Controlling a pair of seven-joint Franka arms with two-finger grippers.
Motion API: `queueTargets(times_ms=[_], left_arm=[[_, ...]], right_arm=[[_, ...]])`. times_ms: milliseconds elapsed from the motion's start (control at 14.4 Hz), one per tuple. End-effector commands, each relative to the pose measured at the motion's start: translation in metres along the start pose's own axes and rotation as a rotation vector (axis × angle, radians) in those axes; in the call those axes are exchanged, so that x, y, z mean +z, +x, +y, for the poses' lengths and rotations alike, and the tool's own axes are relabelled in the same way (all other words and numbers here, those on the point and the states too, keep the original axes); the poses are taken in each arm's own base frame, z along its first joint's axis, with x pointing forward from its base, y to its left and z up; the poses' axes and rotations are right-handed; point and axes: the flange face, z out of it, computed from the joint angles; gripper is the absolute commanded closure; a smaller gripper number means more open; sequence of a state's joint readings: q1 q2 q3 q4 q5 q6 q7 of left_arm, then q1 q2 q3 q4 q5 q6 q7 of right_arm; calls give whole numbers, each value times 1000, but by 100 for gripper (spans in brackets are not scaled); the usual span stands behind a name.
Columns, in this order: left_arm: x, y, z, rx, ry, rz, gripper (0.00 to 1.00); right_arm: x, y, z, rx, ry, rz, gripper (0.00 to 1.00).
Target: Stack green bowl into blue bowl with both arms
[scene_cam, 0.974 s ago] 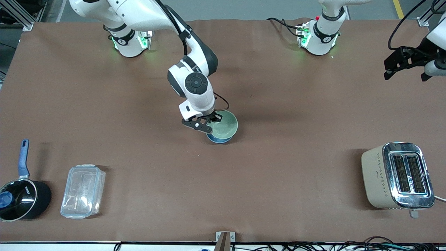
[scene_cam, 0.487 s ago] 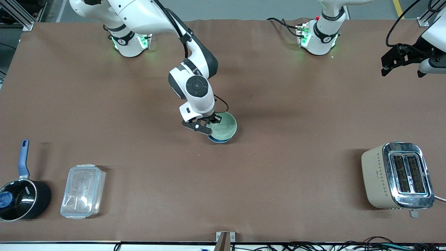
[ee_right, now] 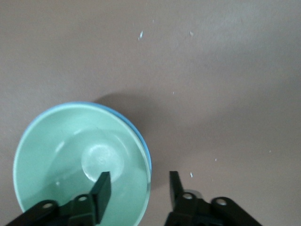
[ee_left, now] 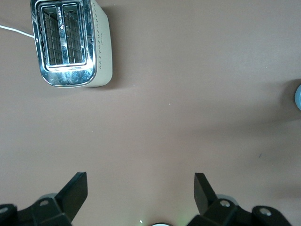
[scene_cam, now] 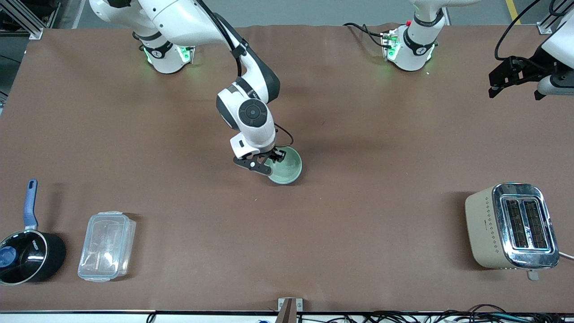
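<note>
The only writing in sight is a small white mark on the rim of the black saucepan (scene_cam: 28,258), too small to read; the saucepan sits at the right arm's end of the brown surface (scene_cam: 381,134), close to the front camera, with its blue handle pointing toward twelve o'clock in the front view. Just beside it lies a clear plastic container (scene_cam: 106,246). The right gripper (scene_cam: 265,162) is low over the middle of the surface, at the green bowl (scene_cam: 285,166). Its jaws are parted and straddle the bowl's rim, one finger inside the bowl and the other outside it, at about nine o'clock on the bowl in the front view; the right wrist view shows a gap on either side of the rim, so they do not clamp it. The green bowl (ee_right: 80,162) sits nested in the blue bowl (ee_right: 141,141), of which only a thin sky-blue edge shows around it. The left gripper (scene_cam: 511,77) hangs in the air over the left arm's end of the surface, waiting, its jaws spread wide and holding nothing. A cream and chrome toaster (scene_cam: 511,226) stands at that same end, near the front camera, with its two slots facing up.
</note>
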State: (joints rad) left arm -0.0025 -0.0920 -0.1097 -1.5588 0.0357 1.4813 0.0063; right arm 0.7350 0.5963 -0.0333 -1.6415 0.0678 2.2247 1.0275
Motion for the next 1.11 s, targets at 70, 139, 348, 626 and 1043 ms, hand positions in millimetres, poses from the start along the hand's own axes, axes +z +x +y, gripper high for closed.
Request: queueTargets(times_ms=[70, 139, 348, 626, 1043], left_arm=[[3, 1, 1, -3, -26, 1, 0], [3, 2, 1, -3, -26, 3, 0], [2, 2, 1, 1, -29, 6, 0], [1, 4, 5, 4, -32, 18, 0], [0, 1, -7, -25, -40, 11, 0]], right_arm=[[-85, 50, 37, -5, 37, 44, 0], [-113, 70, 57, -22, 42, 67, 0], [-182, 114, 124, -30, 24, 74, 0], [-259, 144, 225, -120, -102, 84, 0], [-360, 176, 367, -257, -94, 50, 0]])
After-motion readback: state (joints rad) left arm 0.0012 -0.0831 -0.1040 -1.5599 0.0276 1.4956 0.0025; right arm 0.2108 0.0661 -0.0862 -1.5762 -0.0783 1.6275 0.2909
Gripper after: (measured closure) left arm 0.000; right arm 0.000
